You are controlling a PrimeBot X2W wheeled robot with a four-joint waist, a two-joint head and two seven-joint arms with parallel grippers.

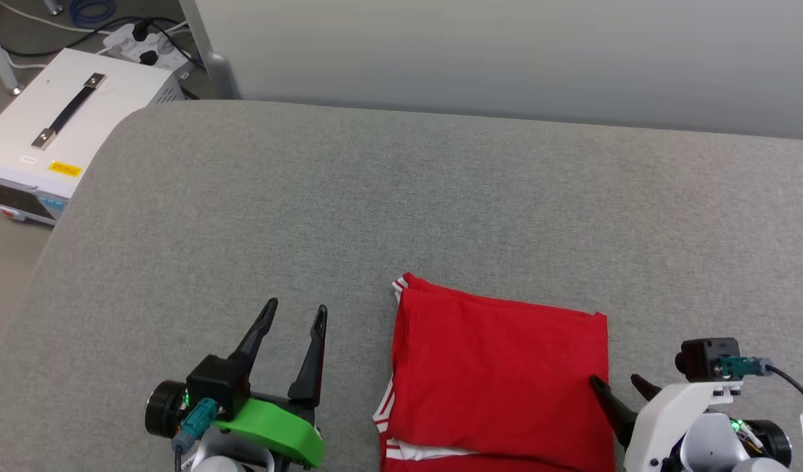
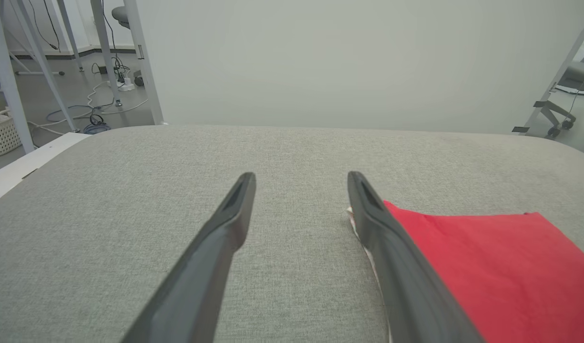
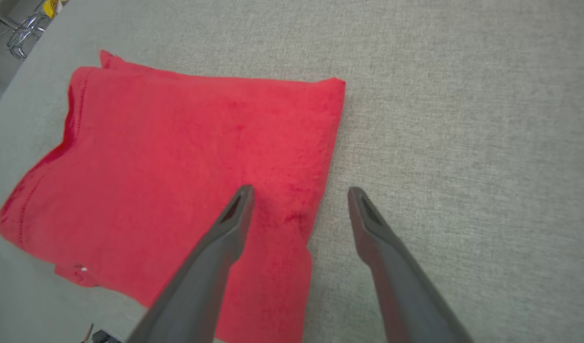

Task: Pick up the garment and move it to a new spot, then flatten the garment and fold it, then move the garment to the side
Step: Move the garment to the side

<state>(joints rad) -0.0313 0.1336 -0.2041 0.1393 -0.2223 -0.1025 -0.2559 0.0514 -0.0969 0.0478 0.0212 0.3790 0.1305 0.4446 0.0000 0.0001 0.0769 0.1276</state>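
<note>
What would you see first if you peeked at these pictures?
The bright red folded shirt, lying near the front of the grey padded table. Next, the two open claws with long dark fingers: the left claw over bare table beside the shirt, the right claw at the shirt's right edge. A white box sits off the far left corner.

The garment [image 1: 499, 373] (folded, red) lies flat on the grey padded surface [image 1: 375, 196].
</note>
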